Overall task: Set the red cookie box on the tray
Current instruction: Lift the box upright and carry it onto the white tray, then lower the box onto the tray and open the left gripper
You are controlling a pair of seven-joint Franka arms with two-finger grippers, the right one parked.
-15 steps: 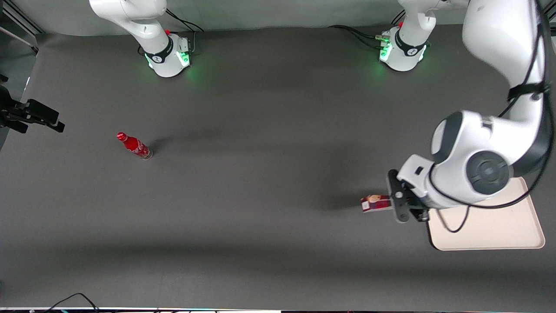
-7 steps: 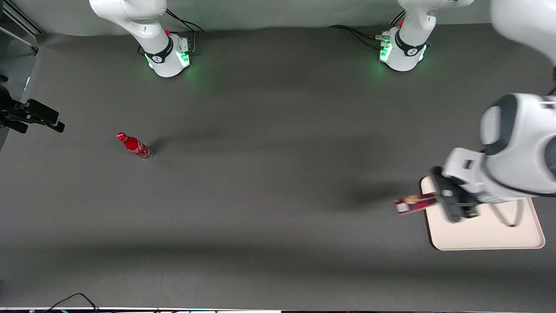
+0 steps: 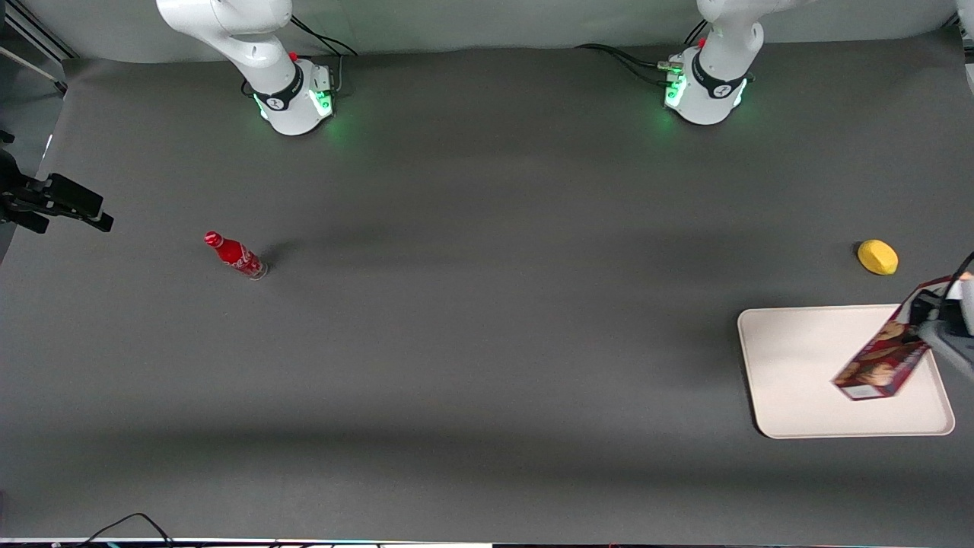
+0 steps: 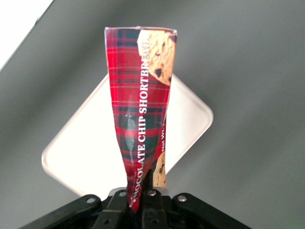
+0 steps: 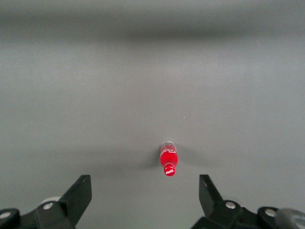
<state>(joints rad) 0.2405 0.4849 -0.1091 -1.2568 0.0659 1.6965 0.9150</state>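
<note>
The red cookie box [image 3: 883, 358], dark red tartan with cookie pictures, hangs tilted above the cream-white tray [image 3: 799, 380], its white label end lowest. My left gripper [image 3: 930, 320] is shut on the box's upper end at the working arm's edge of the front view. In the left wrist view the box [image 4: 140, 109] reaches out from my gripper [image 4: 143, 188], pinched thin between the fingers, with the tray [image 4: 81, 143] below it.
A yellow lemon-like object [image 3: 877, 256] lies on the table just farther from the front camera than the tray. A red bottle [image 3: 235, 256] stands toward the parked arm's end, also in the right wrist view [image 5: 168, 161]. My black right gripper [image 3: 53, 202] sits at that table edge.
My gripper has carried the box sideways from the bare table to above the tray. The box has tilted with its label end down. The arm moving off uncovered the yellow object.
</note>
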